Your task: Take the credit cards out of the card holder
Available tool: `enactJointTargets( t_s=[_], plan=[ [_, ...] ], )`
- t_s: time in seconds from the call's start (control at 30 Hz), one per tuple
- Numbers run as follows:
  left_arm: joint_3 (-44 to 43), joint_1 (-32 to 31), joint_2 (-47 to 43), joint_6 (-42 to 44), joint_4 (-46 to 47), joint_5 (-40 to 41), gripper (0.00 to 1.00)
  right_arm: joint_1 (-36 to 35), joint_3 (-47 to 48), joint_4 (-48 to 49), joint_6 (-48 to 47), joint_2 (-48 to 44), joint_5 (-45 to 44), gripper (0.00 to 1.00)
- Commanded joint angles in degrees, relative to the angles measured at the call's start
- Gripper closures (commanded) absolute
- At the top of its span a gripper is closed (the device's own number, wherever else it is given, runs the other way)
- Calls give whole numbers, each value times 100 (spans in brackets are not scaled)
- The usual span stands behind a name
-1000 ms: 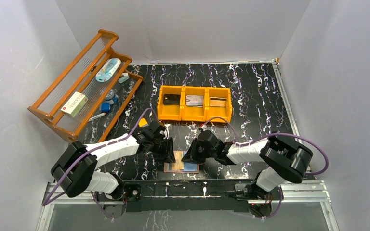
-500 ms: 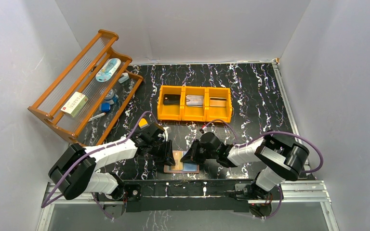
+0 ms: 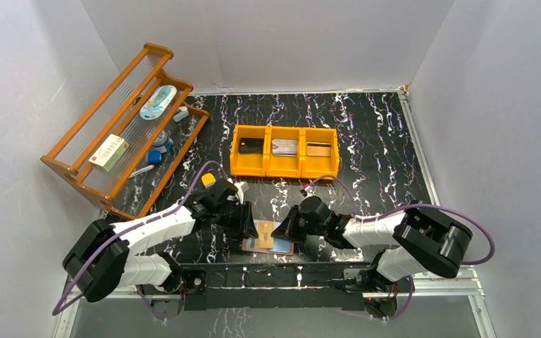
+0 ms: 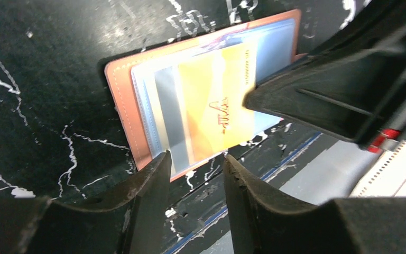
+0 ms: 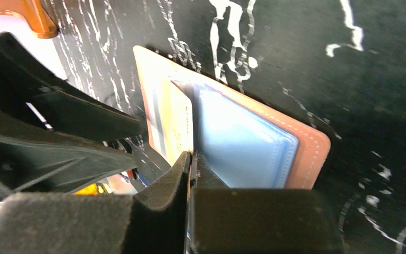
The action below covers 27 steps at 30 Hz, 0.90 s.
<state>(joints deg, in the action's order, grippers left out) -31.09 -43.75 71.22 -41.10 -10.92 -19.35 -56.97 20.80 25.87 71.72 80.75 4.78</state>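
The salmon-pink card holder (image 3: 257,246) lies open on the black table near the front edge, its pale blue lining up. In the left wrist view the card holder (image 4: 120,100) shows a yellow-orange credit card (image 4: 217,100) lying across its slots. My right gripper (image 5: 191,156) is shut on that card's (image 5: 172,119) edge, next to the blue lining (image 5: 243,148). My left gripper (image 4: 195,157) is open, its fingertips (image 4: 161,159) at the holder's near edge, empty. In the top view the left gripper (image 3: 248,224) and right gripper (image 3: 290,227) flank the holder.
An orange three-compartment tray (image 3: 234,167) stands behind the grippers, with a dark card (image 3: 251,146), a grey card (image 3: 284,146) and a brown card (image 3: 317,149) in it. A wooden rack (image 3: 84,120) with small items stands at the left. The table's front rail lies just below the holder.
Both grippers and the card holder have shifted slightly to the right. The right gripper has drawn back toward the right with the yellow-orange card in it.
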Motion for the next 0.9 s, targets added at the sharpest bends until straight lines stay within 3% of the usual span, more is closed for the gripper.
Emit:
enactJointTargets(
  t_s=[0.0, 0.3, 0.53, 0.87],
  plan=[
    [-54, -37, -321, -64, 323, -150, 59, 35, -290, -171, -104, -101, -162, 94],
    [-334, -99, 132, 93, 584, -453, 55, 37, -186, 183, 41, 448, 215, 93],
    [158, -204, 805, -149, 582, 42, 57, 164, -321, 609, 265, 449, 388, 90],
    [416, -356, 818, -331, 549, 251, 60, 181, -216, 1172, 235, 632, 752, 74]
  ],
)
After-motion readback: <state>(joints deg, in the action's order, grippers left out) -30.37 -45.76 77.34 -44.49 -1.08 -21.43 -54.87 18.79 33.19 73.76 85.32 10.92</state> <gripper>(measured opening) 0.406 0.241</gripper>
